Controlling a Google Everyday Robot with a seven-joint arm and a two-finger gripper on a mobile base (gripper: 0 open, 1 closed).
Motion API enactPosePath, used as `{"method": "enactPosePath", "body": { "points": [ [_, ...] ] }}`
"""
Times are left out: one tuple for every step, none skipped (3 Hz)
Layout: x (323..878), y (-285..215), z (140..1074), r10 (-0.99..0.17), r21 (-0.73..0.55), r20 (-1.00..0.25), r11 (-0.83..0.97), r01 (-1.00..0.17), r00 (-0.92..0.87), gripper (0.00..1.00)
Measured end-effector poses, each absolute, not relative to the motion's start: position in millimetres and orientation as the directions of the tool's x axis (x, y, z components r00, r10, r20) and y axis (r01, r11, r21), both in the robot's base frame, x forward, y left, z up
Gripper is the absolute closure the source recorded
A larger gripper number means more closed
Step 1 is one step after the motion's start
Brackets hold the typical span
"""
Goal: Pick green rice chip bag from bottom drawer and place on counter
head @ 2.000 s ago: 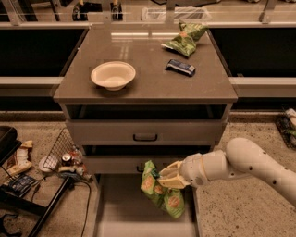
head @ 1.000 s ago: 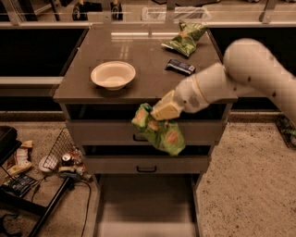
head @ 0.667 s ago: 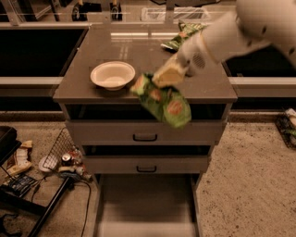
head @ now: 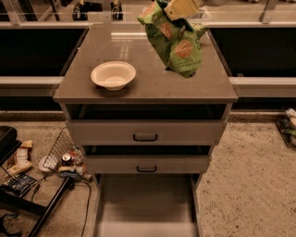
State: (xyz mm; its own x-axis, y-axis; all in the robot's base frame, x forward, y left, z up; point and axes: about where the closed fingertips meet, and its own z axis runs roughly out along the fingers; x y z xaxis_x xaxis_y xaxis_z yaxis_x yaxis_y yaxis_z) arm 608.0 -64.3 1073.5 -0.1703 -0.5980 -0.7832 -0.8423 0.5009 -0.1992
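My gripper (head: 181,7) is at the top edge of the camera view, shut on the top of the green rice chip bag (head: 178,46). The bright green bag with round orange chip pictures hangs tilted from the gripper over the right back part of the counter (head: 148,85); I cannot tell whether its lower end touches the surface. The bottom drawer (head: 145,203) stands pulled out at floor level, with a bare flat floor. The arm is out of view above the frame.
A white bowl (head: 113,75) sits on the counter's left side. Two closed drawer fronts with black handles (head: 145,137) (head: 146,169) lie below. A wire basket and clutter (head: 62,157) lie on the floor at left, more items (head: 289,122) at right.
The gripper has lifted the green bag from the bottom drawer, up past the drawer fronts, to above the counter's right back part. The drawer is now empty.
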Motion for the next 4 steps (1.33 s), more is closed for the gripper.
{"method": "enactPosePath", "body": {
  "points": [
    [608.0,-64.3,1073.5,-0.598,-0.199,-0.783,0.501,-0.842,-0.170,1.00],
    [619.9,-59.5,1080.6,-0.605,-0.213,-0.780,0.496,-0.842,-0.159,1.00],
    [678.7,-62.5,1071.5,-0.647,-0.250,-0.740,0.517,-0.819,-0.182,1.00],
    [729.1,-34.8,1090.8,-0.655,-0.320,-0.745,0.515,-0.795,-0.124,1.00]
  ]
}}
